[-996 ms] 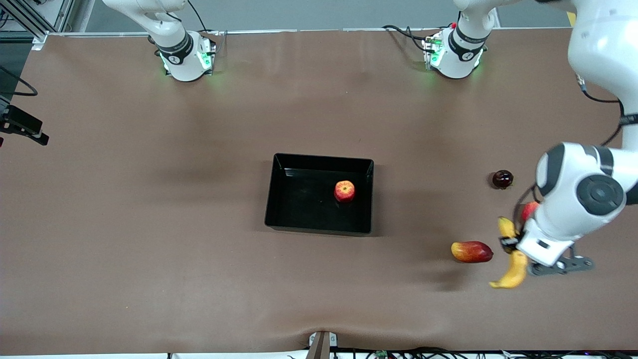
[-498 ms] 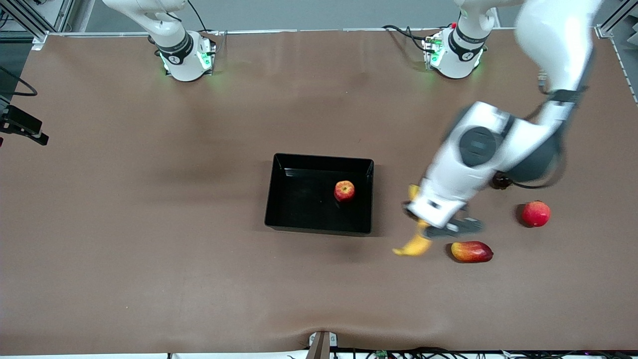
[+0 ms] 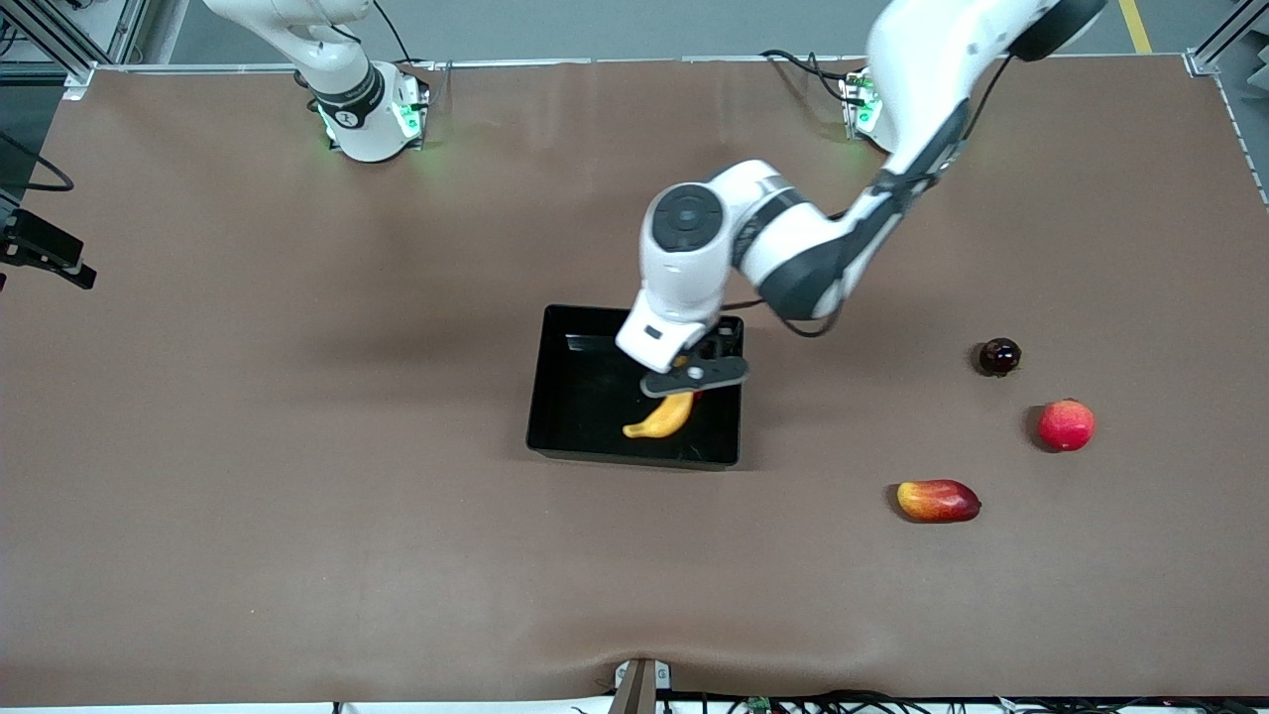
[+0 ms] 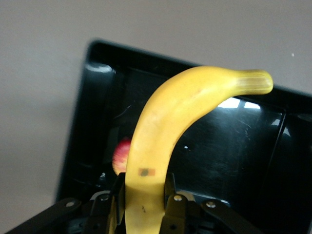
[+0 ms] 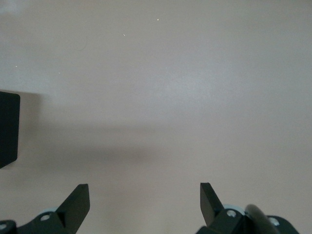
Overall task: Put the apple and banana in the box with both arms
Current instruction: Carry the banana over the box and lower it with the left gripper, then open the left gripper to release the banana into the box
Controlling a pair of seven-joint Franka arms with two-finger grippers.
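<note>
The black box (image 3: 555,397) sits mid-table. My left gripper (image 3: 684,382) hangs over the box, shut on the yellow banana (image 3: 659,418), whose free end points down into the box. In the left wrist view the banana (image 4: 165,141) rises from between my fingers (image 4: 175,204) over the box floor (image 4: 234,146). The apple is mostly hidden under the gripper; a red sliver (image 3: 698,397) shows, and part of it (image 4: 122,155) shows beside the banana. My right gripper (image 5: 145,204) is open and empty over bare table; its arm base (image 3: 357,99) and part of the gripper show in the front view.
Toward the left arm's end lie a red-yellow mango-like fruit (image 3: 938,500), a pink-red round fruit (image 3: 1066,424) and a small dark fruit (image 3: 998,356). A black box corner (image 5: 7,126) shows in the right wrist view.
My left gripper has carried the banana from beside the mango-like fruit across to over the box. The right arm has not moved.
</note>
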